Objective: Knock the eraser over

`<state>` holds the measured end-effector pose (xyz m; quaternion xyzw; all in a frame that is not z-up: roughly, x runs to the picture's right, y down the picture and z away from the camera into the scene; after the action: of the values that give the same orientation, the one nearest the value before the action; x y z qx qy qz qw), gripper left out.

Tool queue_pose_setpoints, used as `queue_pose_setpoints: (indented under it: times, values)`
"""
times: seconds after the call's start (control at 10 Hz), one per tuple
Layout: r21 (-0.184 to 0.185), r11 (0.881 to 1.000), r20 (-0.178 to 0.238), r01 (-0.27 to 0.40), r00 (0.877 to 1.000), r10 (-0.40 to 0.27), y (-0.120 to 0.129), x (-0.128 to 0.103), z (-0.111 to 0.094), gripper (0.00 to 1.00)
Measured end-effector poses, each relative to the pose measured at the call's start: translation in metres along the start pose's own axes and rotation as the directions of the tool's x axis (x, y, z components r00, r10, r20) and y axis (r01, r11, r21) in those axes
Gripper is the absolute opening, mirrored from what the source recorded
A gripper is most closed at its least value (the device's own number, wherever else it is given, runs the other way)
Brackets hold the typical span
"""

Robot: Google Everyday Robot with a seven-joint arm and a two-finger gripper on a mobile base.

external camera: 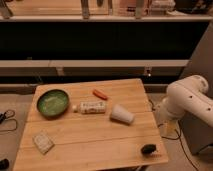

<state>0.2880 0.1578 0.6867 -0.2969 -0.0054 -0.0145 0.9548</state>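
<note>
While the gripper is hidden behind the white arm [189, 97] right of the table [100, 147], its grip cannot be told. Small dark eraser [148, 148], apparently: table's near right corner. Onward: tipped white cup [121, 114], lying bottle [91, 107], green bowl [52, 102].

The eraser [148, 148] appears to be the small, dark, rounded lump at about 5 o'clock on the wooden surface [100, 135], close to the front right corner. It sits low and alone; upright or toppled cannot be told. The gripper is out of sight, and only the white arm [187, 100] shows, off the surface at 3 o'clock.
</note>
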Motion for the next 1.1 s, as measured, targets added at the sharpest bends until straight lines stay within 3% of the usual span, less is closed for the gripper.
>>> queue_pose_setpoints:
  times: [0.8,1.1]
  values:
    - [-0.041,0.998,0.046,0.057,0.997,-0.055,0.028,-0.012,0.028,0.80]
    - [-0.054,0.995,0.067,0.081,0.995,-0.077,0.039,-0.015,0.038,0.75]
